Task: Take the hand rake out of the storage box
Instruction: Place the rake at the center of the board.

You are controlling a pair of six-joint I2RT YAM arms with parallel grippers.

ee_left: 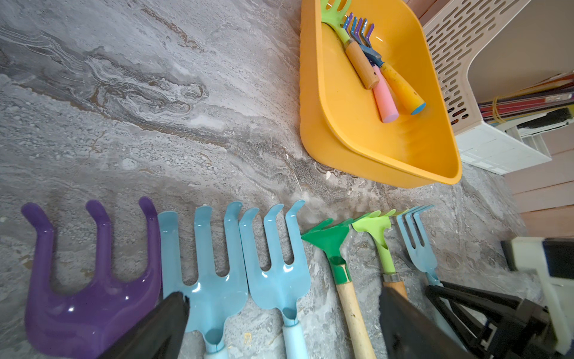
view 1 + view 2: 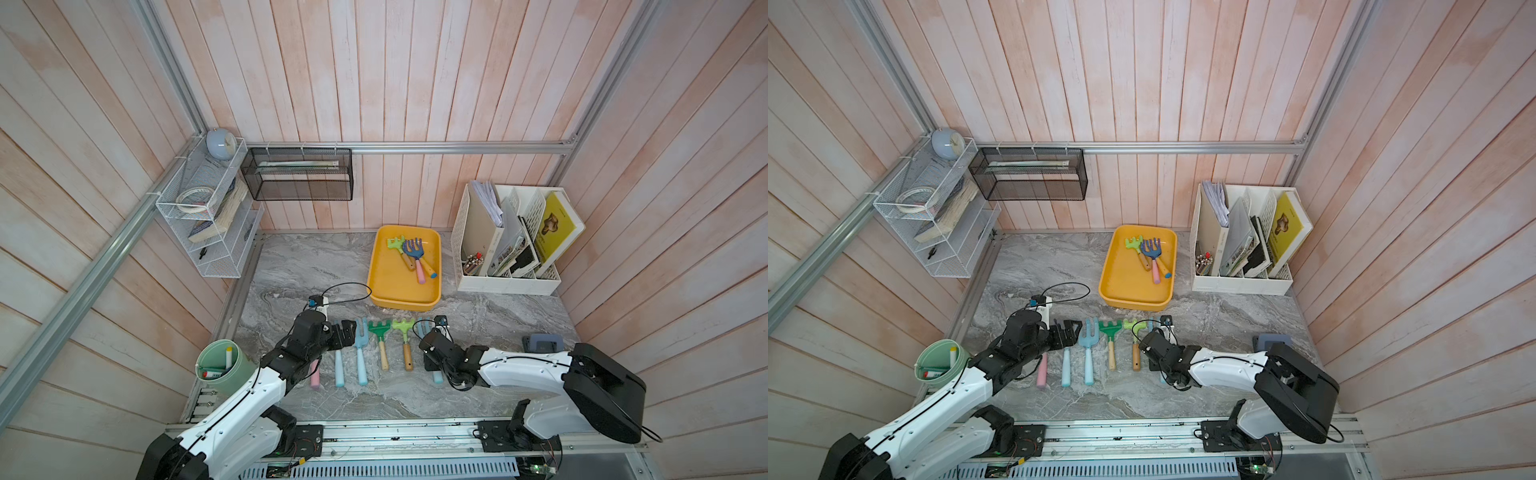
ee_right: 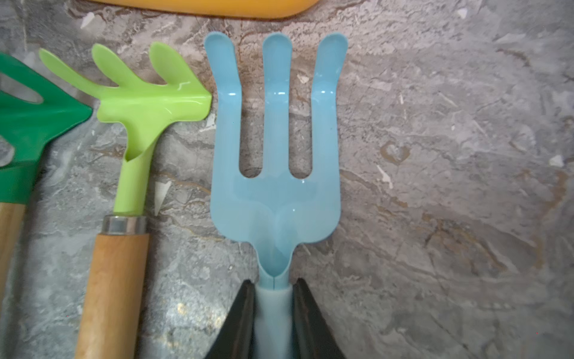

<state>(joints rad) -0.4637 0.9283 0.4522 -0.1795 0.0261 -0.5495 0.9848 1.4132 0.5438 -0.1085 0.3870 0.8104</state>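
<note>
Top views look steeply down; wrist views skim close over the tabletop (image 3: 435, 186).

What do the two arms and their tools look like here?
The left arm and right arm both have glossy white link shells with black joint housings and wrists. Thin black cables run along the shells and loop off the wrists. The left tool and right tool have black fingers tapering to wedge tips. No markings can be made out.

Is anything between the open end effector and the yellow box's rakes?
Hardly. Only bare table and the arm's own cable loop lie between the left end effector and the storage box holding the rakes.
</note>
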